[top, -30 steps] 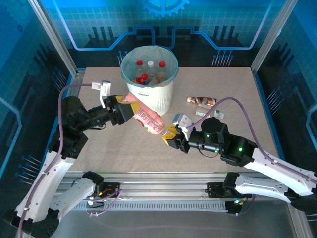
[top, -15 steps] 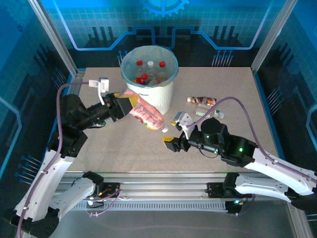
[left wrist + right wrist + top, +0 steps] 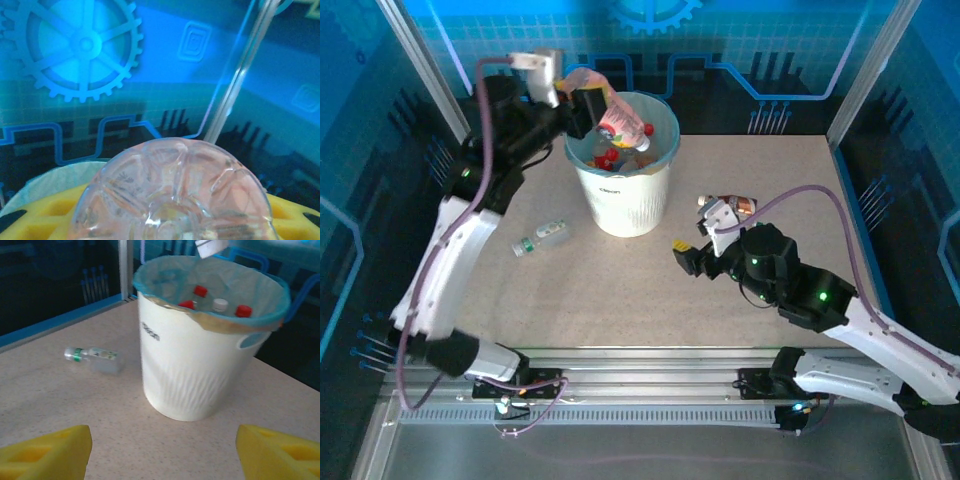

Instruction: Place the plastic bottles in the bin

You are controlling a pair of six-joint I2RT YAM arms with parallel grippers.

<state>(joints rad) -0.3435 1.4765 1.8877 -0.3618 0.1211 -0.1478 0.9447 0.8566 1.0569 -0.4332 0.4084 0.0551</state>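
We have the left gripper high at the bin's rim, clamped on the pink bottle near its base. The bottle's long axis slants down away from the fingers, cap end over the red-capped bottles inside. The right gripper hangs jaws apart over open tabletop, with the bin ahead, its lettering unreadable. A green-labelled clear bottle lies on its side ahead-left

Speckled beige tabletop; blue gear emblem on the backdrop at twelve o'clock; aluminium rail at six.
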